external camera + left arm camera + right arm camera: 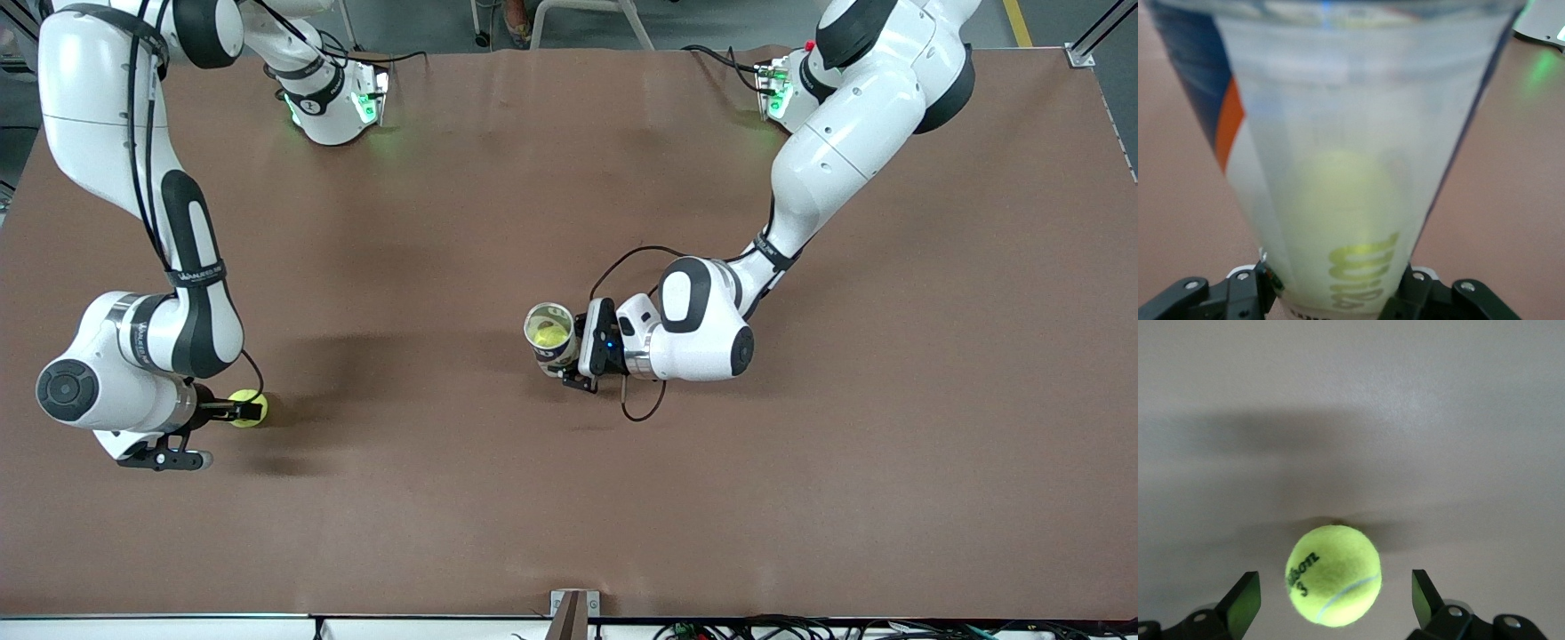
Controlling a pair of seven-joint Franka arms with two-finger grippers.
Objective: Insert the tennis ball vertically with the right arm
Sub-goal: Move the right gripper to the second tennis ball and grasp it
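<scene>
Right gripper (1331,603) low at the right arm's end of the table (569,498), fingers (1243,600) spread wide on either side of tennis ball (1333,575), not pinching it; ball resting on table. Left gripper (1338,293) mid-table, clamped on clear tube (1338,133), upright, mouth up, with another ball (549,335) inside.

brown table (569,516), tennis ball (246,409) resting
</scene>
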